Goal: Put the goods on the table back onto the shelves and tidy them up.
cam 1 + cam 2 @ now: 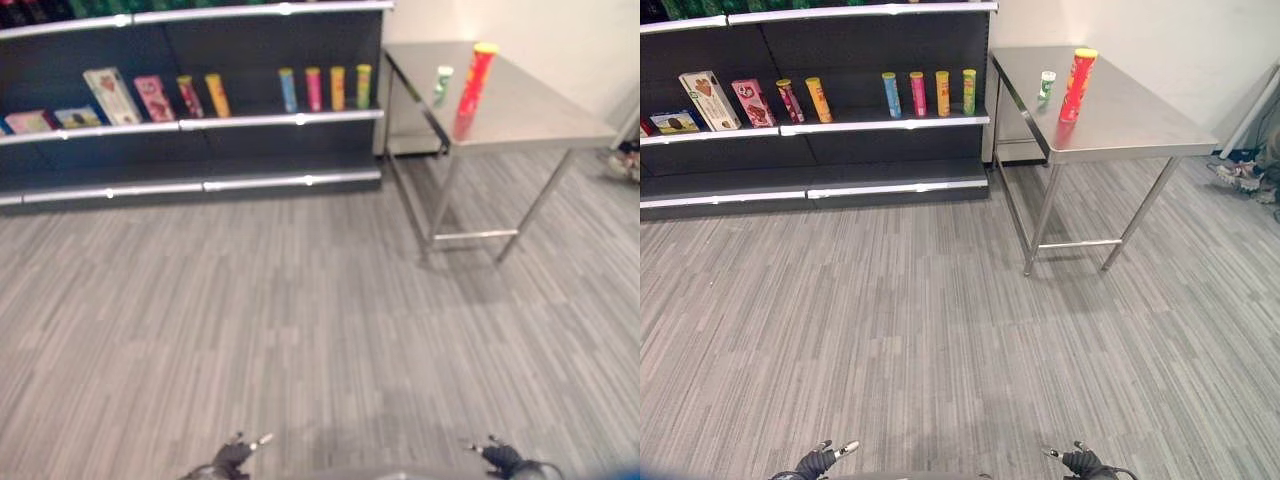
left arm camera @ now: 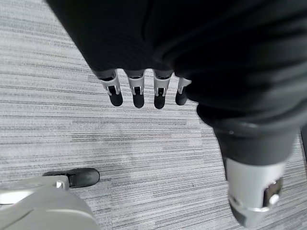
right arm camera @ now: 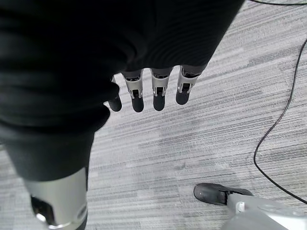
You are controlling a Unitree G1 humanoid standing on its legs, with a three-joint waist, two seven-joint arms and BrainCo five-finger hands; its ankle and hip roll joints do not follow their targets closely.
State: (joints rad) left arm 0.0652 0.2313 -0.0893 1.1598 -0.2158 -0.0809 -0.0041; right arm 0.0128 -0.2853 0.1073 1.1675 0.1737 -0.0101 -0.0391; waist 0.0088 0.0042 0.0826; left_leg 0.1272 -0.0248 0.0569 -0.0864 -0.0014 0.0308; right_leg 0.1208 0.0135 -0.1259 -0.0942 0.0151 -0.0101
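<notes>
Both the left hand (image 1: 816, 461) and right hand (image 1: 1081, 461) hang empty, fingers straight, over striped grey carpet (image 1: 920, 330). Far beyond them a tall red cylindrical can (image 1: 1077, 85) and a small green-white cup (image 1: 1046, 86) stand upright on the brushed-steel table (image 1: 1130, 115), right of the dark shelves (image 1: 820, 125).

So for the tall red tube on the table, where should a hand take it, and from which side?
Likely round the middle of the tall red tube, from the table's near long edge: it stands upright and its near side is free. The small green-and-white can stands apart on its shelf side.
</notes>
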